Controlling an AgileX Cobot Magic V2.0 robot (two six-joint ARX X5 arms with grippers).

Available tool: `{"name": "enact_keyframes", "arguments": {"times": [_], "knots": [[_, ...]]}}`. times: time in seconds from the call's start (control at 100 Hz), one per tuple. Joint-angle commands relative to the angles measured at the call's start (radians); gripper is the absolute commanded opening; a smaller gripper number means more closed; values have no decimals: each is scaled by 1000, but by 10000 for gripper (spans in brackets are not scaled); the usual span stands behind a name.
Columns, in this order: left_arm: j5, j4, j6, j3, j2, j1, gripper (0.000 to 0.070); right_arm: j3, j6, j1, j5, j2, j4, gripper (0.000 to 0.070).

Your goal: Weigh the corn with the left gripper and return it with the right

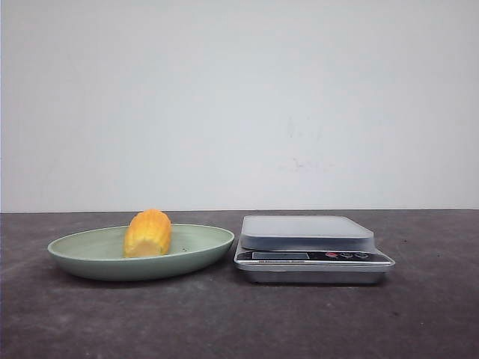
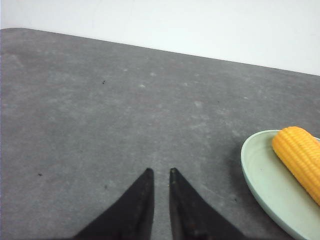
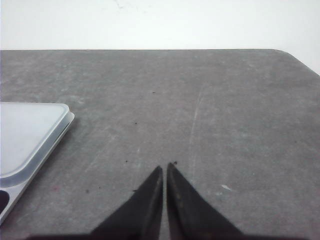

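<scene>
Straight ahead, the stubby orange-yellow corn cob (image 1: 148,233) lies in the shallow pale-green dish (image 1: 82,258) on the dark grey counter (image 1: 224,321), just beside a silver digital scale (image 1: 310,250). From the left wrist, the black left pincer (image 2: 160,172) hovers nearly closed, empty, near the dish. From the right wrist, the right pincer (image 3: 165,167) is pressed together, empty, beside the scale.
</scene>
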Motion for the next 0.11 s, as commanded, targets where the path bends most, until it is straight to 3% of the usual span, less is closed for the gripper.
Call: {"name": "enact_keyframes", "arguments": {"times": [0.0,0.1], "knots": [[1,3,6,-17,0,1,16,-3,-10,-2,0,-2,11,8],[1,3,6,-17,0,1,16,-3,-10,-2,0,-2,11,8]]}}
